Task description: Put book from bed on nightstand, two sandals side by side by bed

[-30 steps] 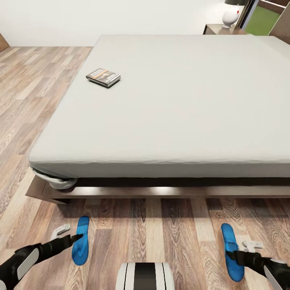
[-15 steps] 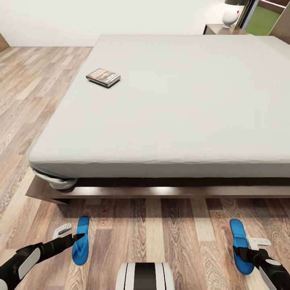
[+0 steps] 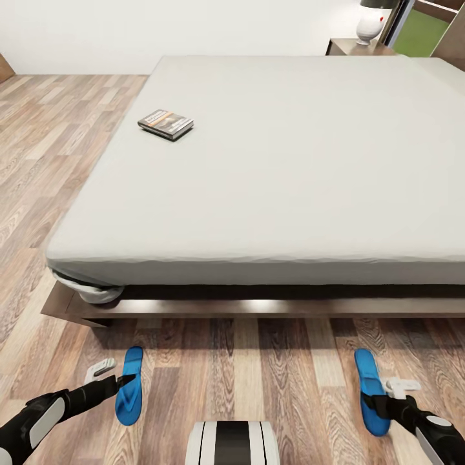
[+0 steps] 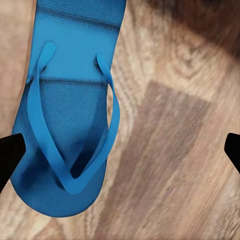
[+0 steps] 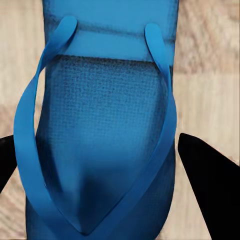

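light: bright, even, soft, no clear source | shadows: dark band under the mattress (image 3: 290, 168) edge, soft patch on the floor (image 3: 258, 368) before the bed frame | glare: pale sheen on the frame rail | blur: wrist views soft and coarse, sandal (image 5: 105, 130) texture grainy, claw tips as flat black shapes | head view: mild compression smear, no edge distortion

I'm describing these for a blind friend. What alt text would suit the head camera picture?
A large bed with a bare grey mattress, a small book lying near its far left edge. On the wood floor in front lies a blue sandal, a black robot arm reaching to it; far to the right, another black arm holds a second blue sandal.
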